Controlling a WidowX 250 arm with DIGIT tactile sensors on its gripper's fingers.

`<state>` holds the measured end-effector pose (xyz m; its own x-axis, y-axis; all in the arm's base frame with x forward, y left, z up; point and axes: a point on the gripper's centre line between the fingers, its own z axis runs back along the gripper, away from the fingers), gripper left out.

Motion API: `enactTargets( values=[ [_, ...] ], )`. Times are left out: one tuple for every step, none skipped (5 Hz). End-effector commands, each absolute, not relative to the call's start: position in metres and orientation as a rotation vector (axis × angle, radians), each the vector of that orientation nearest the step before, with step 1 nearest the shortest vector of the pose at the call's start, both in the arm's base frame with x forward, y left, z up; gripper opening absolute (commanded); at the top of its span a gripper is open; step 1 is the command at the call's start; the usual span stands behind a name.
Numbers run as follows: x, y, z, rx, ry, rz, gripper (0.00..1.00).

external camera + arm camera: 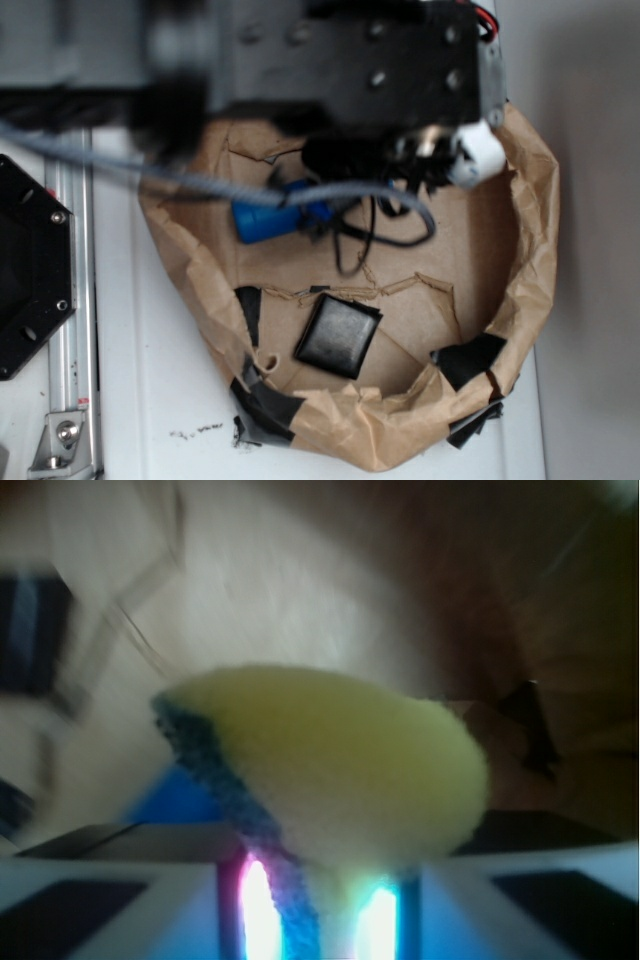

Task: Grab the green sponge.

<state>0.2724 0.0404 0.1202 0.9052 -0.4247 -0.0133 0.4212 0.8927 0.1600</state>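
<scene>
The gripper (320,920) is closed on the green sponge (340,770) (yellow foam with a dark scouring edge), which sticks out beyond the fingers (110,895) above the paper nest (535,250). It seems lifted, though blur hides clearance. The black pad (338,336) and blue bottle (270,218) lie apart inside the rim.

- A robotics lab or test bench, not a home.
- A white desk (150,400) carries a slotted aluminium rail (72,300) bolted along its 9 o'clock edge, beside a black hexagonal mounting plate (25,270).
- At centre sits a makeshift bin of crumpled brown paper (520,300), patched with black tape (265,405).
- Loose cables (380,215) trail from the black arm (350,60) at 12 o'clock.
</scene>
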Motion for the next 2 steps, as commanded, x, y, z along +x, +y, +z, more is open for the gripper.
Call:
enactTargets(
  values=[
    [0.2684,0.0018,0.1816,0.103,-0.189,-0.161,0.00],
    [0.2675,0.0044,0.1795,0.061,-0.179,-0.094,0.00]
  ],
)
